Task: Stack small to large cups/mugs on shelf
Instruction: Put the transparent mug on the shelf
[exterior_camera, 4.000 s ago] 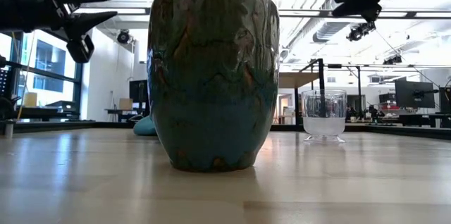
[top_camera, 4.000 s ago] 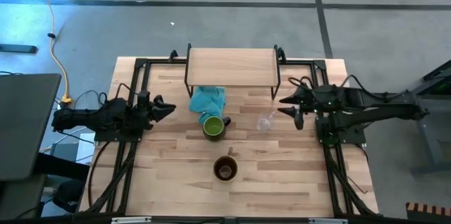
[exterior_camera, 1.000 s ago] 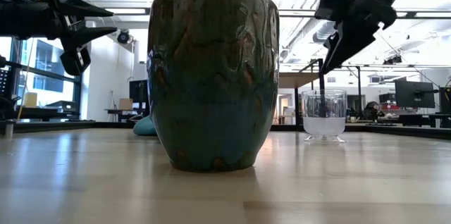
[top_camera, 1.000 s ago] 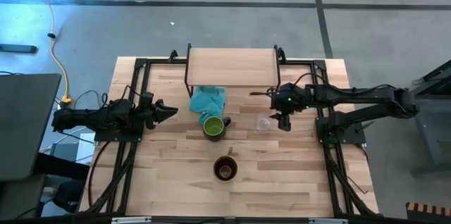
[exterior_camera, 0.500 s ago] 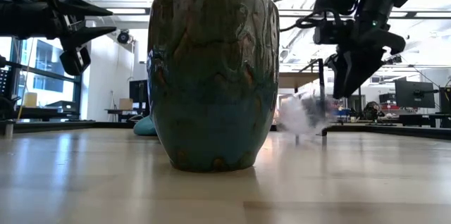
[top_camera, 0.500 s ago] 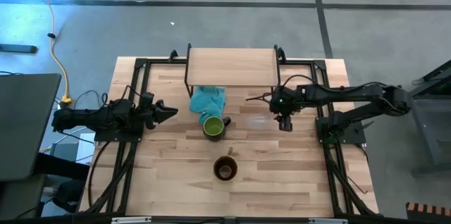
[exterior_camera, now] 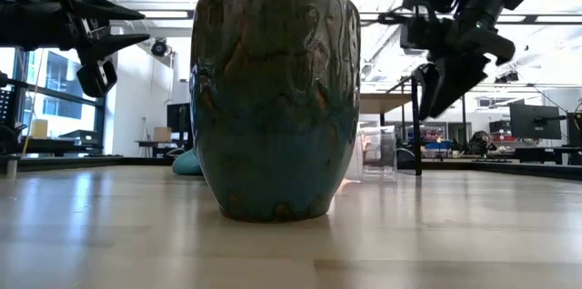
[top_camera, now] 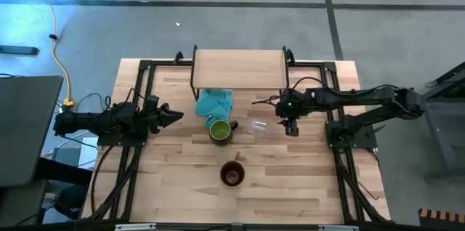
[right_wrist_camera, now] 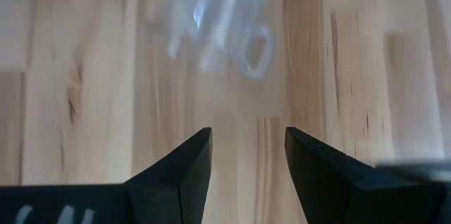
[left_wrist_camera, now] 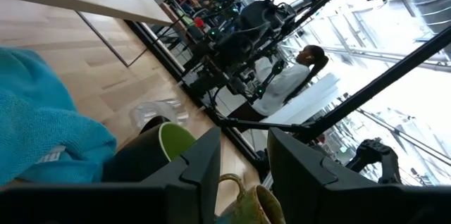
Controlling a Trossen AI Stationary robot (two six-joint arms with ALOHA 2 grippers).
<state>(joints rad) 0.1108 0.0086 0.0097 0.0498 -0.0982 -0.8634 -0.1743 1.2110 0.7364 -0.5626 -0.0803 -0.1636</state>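
Observation:
The small clear glass cup (top_camera: 258,124) is on the table between the green-lined mug (top_camera: 220,130) and my right gripper (top_camera: 290,128). It shows blurred ahead of the open fingers (right_wrist_camera: 243,153) in the right wrist view, cup (right_wrist_camera: 218,34), and I cannot tell whether it stands or lies. The right gripper hangs above the table (exterior_camera: 441,84), to the right of the cup (exterior_camera: 377,153). The brown mug (top_camera: 232,173) stands nearer the front edge. The shelf (top_camera: 238,69) stands at the far edge. My left gripper (top_camera: 173,115) waits open at the left.
A teal cloth (top_camera: 214,103) lies under the shelf's left front, just behind the green-lined mug. The brown mug (exterior_camera: 275,98) fills the middle of the low view. Bare tabletop lies to the right of the brown mug (top_camera: 305,173).
The glass cup has moved a little to the left along the table, still beside my right gripper. My right gripper has sunk a long way toward the table and stayed open.

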